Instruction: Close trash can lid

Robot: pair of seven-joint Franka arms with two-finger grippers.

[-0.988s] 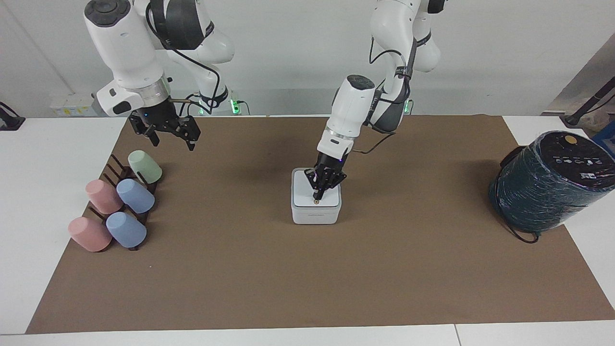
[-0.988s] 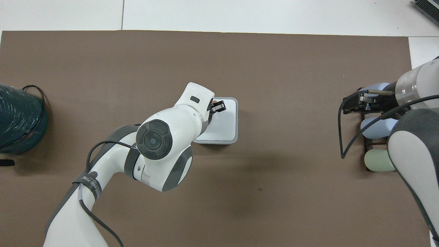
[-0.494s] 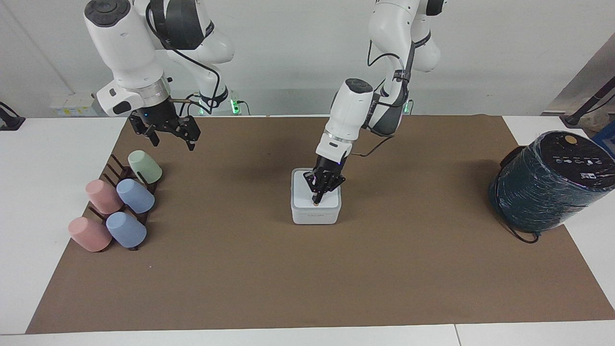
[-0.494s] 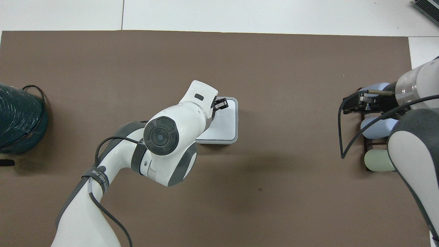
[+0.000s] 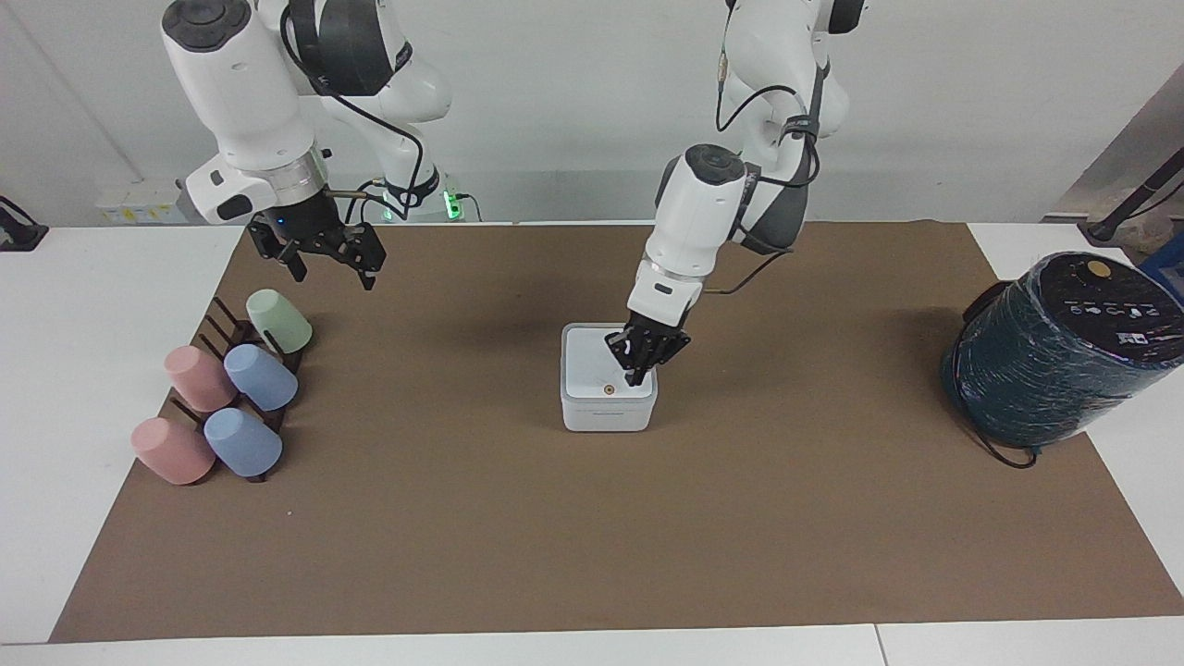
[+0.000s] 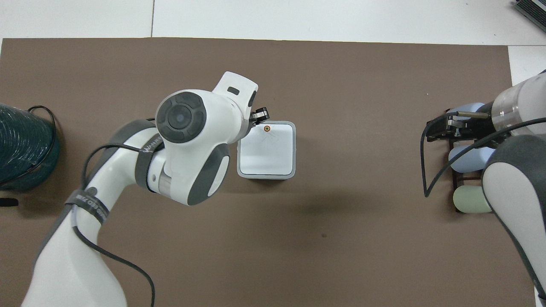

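Lifting off now: the left end effector (image 5: 638,375) has come up and shifted toward the left arm's end of the surface, where half a second ago its tip pressed on the lid (image 5: 606,363) right at the orange-brown dot (image 5: 609,390). That dot is now uncovered in both views. Its fingers look pinched together and empty, hanging just over the lid's edge, apparently no contact. The lid lies flat and flush on the trash can (image 5: 608,413), which sits mid-surface on the brown mat (image 5: 592,536), same spot as before. Judging from that, closing looks done and only the retreat is left. The right end effector (image 5: 317,262) waits over the cup rack (image 5: 242,370), unchanged, fingers apart, holding nothing.
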